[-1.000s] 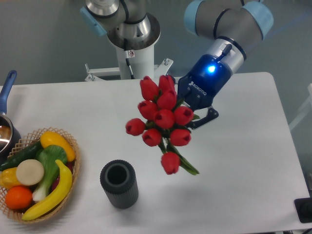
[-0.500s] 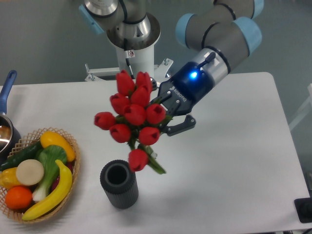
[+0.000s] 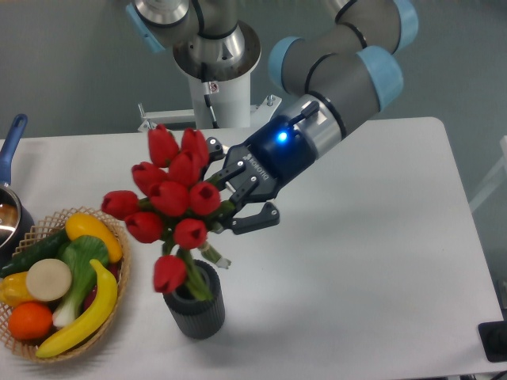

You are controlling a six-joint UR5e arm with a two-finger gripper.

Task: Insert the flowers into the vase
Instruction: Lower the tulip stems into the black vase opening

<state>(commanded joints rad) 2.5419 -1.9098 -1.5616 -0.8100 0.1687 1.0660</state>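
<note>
One sec. ago the flowers (image 3: 170,198) hung mid-surface, right of the vase (image 3: 194,300); now they've swung left w/ the arm and sit over the vase mouth, lowest bud and a stem end dipping at its rim. Claw (image 3: 228,207) is clamped narrow on the stems. Vase stands nr the front edge, just right of the wicker basket (image 3: 120,255).

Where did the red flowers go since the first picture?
The gripper, shut on the tulips the whole time, carried them left and down, from the table's middle to just over the vase. Their lower end now sits at its mouth. The vase, fruit basket and pot stayed put.
</note>
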